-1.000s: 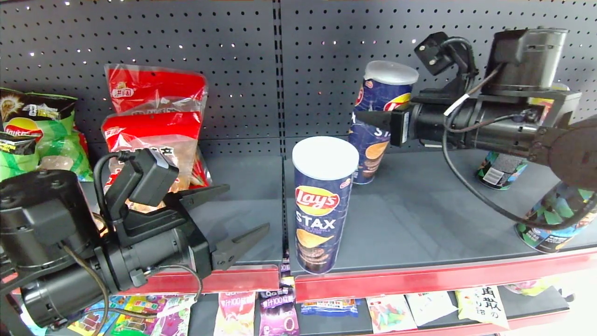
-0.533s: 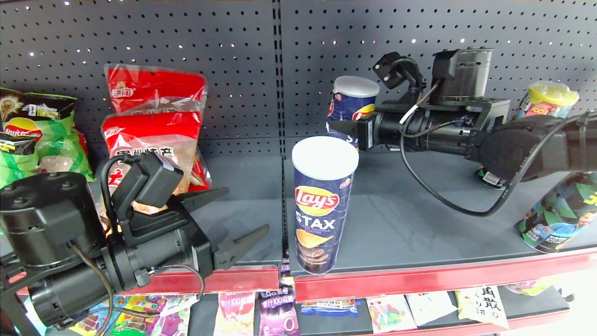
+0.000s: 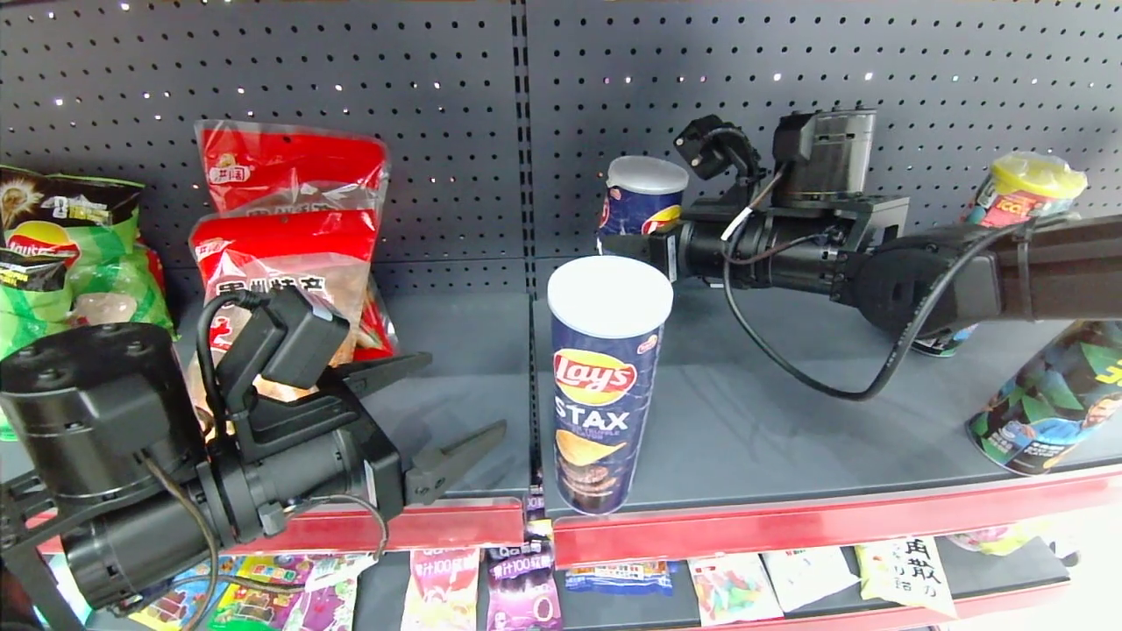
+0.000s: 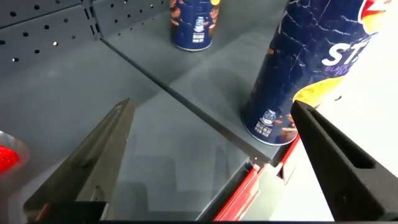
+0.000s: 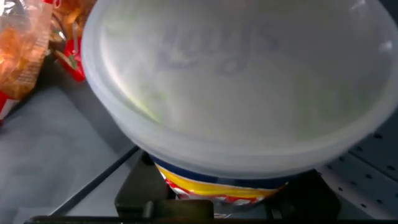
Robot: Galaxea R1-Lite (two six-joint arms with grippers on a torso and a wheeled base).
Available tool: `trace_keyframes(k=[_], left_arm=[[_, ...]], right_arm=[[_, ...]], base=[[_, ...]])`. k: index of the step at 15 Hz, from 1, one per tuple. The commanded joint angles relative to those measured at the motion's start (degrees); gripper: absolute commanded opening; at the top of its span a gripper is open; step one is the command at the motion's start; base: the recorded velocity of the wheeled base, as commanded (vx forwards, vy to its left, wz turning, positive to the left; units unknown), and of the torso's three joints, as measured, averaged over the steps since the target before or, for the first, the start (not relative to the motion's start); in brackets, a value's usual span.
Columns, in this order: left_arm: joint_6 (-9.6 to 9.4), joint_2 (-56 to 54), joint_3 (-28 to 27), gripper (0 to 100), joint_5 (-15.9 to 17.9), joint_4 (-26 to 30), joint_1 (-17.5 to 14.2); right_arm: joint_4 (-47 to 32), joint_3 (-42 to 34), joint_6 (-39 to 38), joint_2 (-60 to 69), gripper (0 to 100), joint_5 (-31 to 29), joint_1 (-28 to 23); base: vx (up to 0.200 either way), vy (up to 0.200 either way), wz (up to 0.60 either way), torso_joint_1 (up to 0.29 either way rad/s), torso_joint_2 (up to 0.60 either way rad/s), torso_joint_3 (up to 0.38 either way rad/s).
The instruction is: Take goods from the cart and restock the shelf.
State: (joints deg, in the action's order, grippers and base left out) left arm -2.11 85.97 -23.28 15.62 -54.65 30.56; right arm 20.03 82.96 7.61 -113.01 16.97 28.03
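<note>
A tall blue chip can (image 3: 605, 386) with a white lid stands at the front of the grey shelf (image 3: 771, 421). Behind it, near the pegboard, my right gripper (image 3: 635, 241) is shut on a second blue chip can (image 3: 642, 203), gripping its side below the lid. That can's lid (image 5: 242, 81) is close up in the right wrist view, with dark fingers (image 5: 140, 190) under it. Its base (image 4: 194, 28) is at or just above the shelf board. My left gripper (image 3: 466, 391) hangs open over the shelf's front edge, left of the front can (image 4: 305, 74), holding nothing (image 4: 211, 109).
Red snack bags (image 3: 289, 228) and a green chip bag (image 3: 70, 254) lean at the shelf's left. Patterned cans (image 3: 1043, 403) and a yellow-lidded can (image 3: 1026, 188) stand at the right. A red lip (image 3: 789, 526) edges the shelf; small packets (image 3: 526, 587) hang below.
My right arm has carried its blue can leftward and deeper toward the pegboard, now behind the front can. The left gripper has barely shifted and stays open.
</note>
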Motion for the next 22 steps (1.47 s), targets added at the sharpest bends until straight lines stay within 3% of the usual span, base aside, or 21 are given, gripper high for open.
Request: trace_keyframes(k=[1, 7, 8, 14, 16, 22], left_arm=[[0.00, 0.60, -0.36, 100, -0.06, -0.02, 0.02], [0.00, 0.60, -0.45, 100, -0.15, -0.02, 0.02], [0.00, 0.60, -0.45, 100, -0.15, -0.02, 0.02], [0.00, 1.04, -0.97, 100, -0.50, -0.02, -0.15], [0.00, 3.33, -3.87, 100, -1.47, -0.11, -1.91], [-0.35, 8.16, -7.83, 100, -1.47, -0.11, -1.91]], right_arm=[[0.01, 0.54, 0.04, -0.99, 0, -0.01, 0.71], [-0.08, -0.16, 0.04, -0.99, 0, -0.01, 0.71], [-0.08, -0.43, 0.13, -0.90, 100, -0.01, 0.80], [-0.17, -6.67, -0.22, 5.08, 100, -0.71, 0.80], [-0.17, -15.54, -0.22, 11.49, 100, -3.79, 0.63], [-0.34, -36.11, -0.22, 30.83, 100, -7.74, 0.36]], base=[[0.000, 0.000, 0.00, 0.000, 0.00, 0.000], [0.000, 0.000, 0.00, 0.000, 0.00, 0.000], [0.000, 0.000, 0.00, 0.000, 0.00, 0.000], [0.000, 0.000, 0.00, 0.000, 0.00, 0.000], [0.000, 0.000, 0.00, 0.000, 0.00, 0.000], [0.000, 0.000, 0.00, 0.000, 0.00, 0.000]])
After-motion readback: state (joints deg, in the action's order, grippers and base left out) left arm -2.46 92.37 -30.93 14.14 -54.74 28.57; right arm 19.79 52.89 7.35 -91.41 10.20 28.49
